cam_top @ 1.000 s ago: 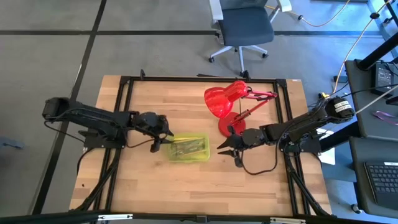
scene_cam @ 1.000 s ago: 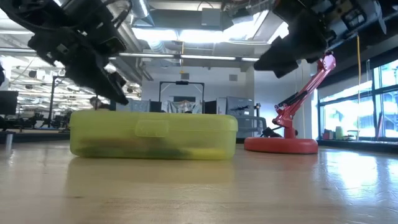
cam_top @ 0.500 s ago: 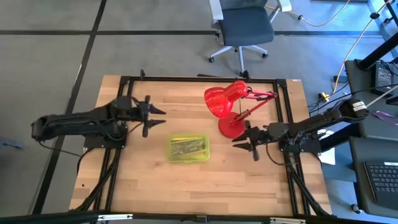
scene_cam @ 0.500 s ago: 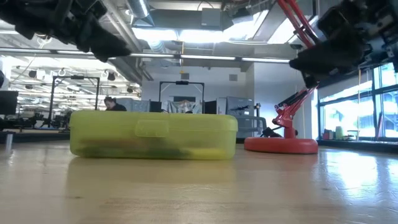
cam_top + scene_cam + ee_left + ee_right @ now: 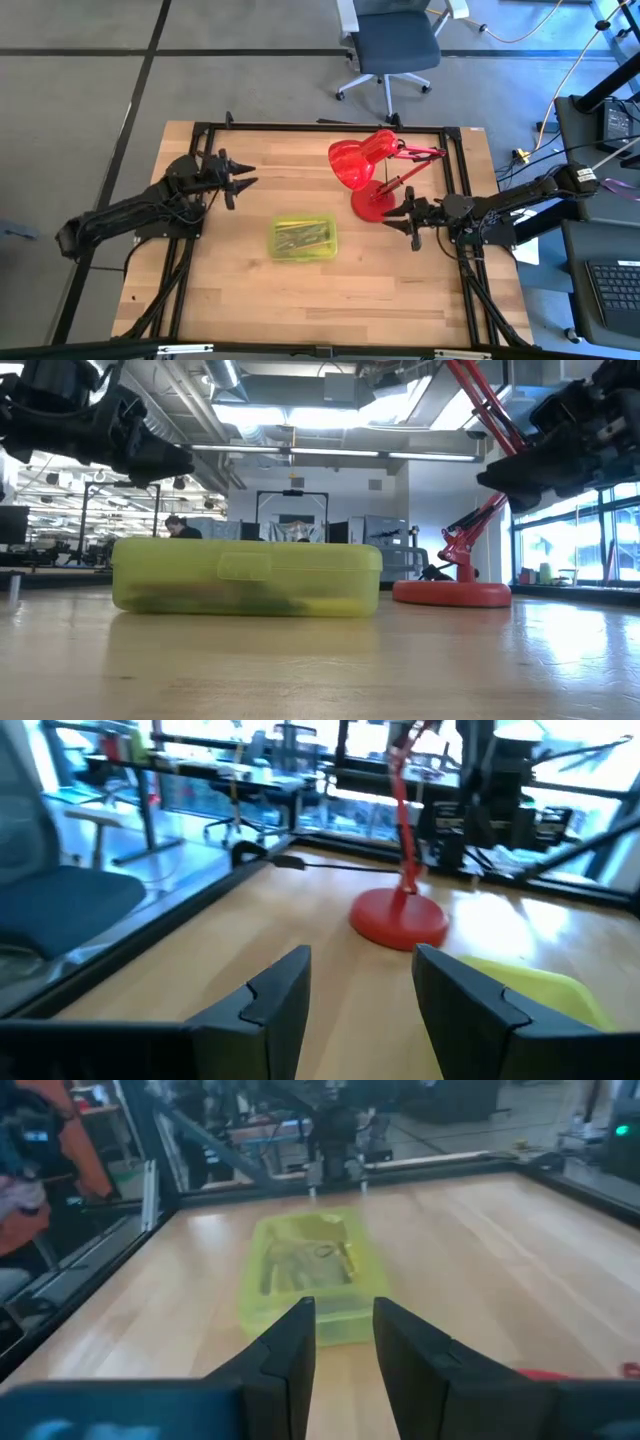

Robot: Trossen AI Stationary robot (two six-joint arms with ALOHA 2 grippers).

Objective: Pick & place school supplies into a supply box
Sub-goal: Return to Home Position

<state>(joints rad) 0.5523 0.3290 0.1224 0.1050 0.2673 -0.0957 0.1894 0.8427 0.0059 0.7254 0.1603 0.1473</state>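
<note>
Okay: the yellow-green supply box (image 5: 305, 238) sits in the middle of the wooden table (image 5: 400, 290), lid shut, with pens (image 5: 298, 237) showing through it. Left gripper (image 5: 243, 178) hovers left of the box and farther back, fingers spread, nothing between them. Right gripper (image 5: 398, 218) hangs right of the box, just beside the base of the red desk lamp (image 5: 352, 165), fingers apart, empty. Office chair (image 5: 395, 45) stands beyond the far edge.

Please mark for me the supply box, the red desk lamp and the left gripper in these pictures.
supply box (image 5: 305, 238), high view, middle of its closed lid.
red desk lamp (image 5: 352, 163), high view, on its shade.
left gripper (image 5: 243, 176), high view, midway between its open fingertips.
</note>
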